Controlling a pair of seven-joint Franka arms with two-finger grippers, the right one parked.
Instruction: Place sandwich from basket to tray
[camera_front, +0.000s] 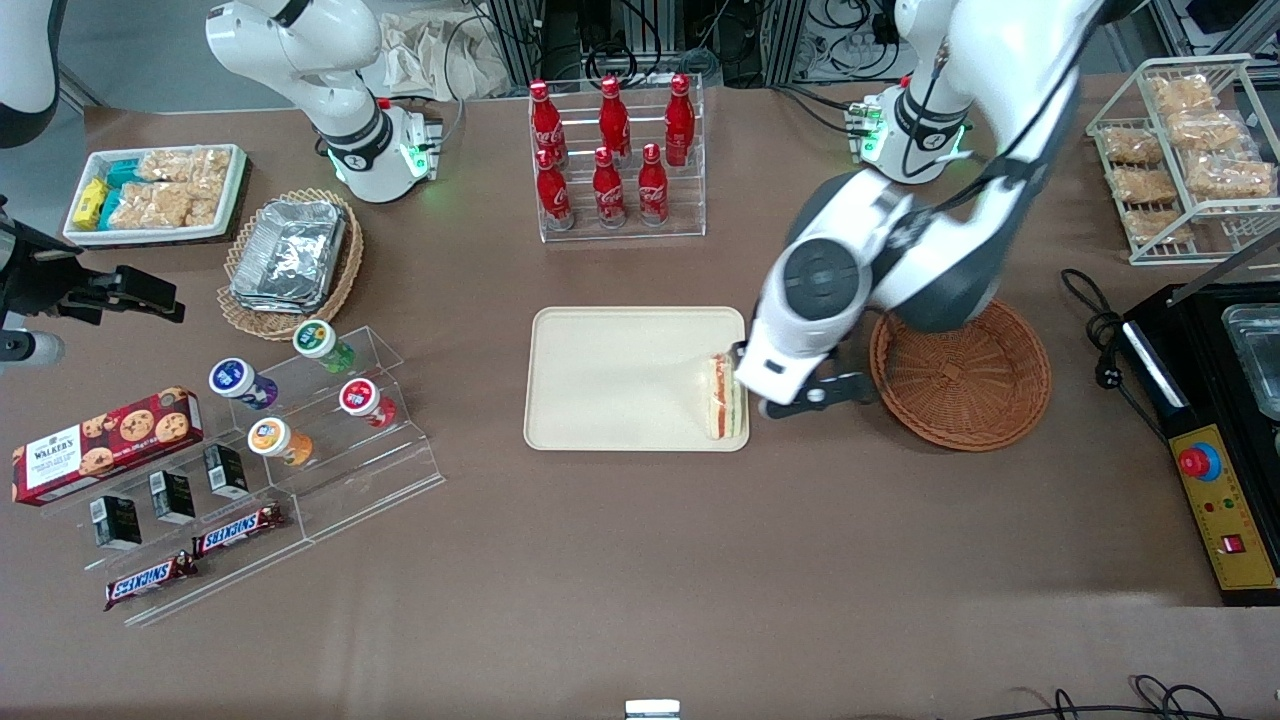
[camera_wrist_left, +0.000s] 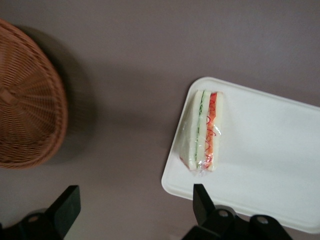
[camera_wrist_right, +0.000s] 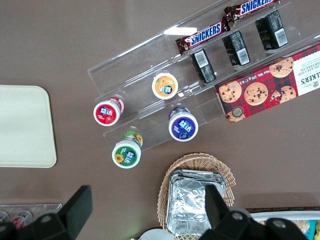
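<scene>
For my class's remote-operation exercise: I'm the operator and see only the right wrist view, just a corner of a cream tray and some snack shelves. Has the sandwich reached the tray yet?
Observer: Yes. The sandwich lies on the tray, at the edge nearest the basket.
Operator: Is the gripper holding it?
Observer: No. The gripper is open and hangs above the table between tray and basket, its fingers clear of the sandwich.
Operator: Anything left in the basket?
Observer: Nothing shows in the part of the basket that is visible, though the working arm covers part of it.
</scene>
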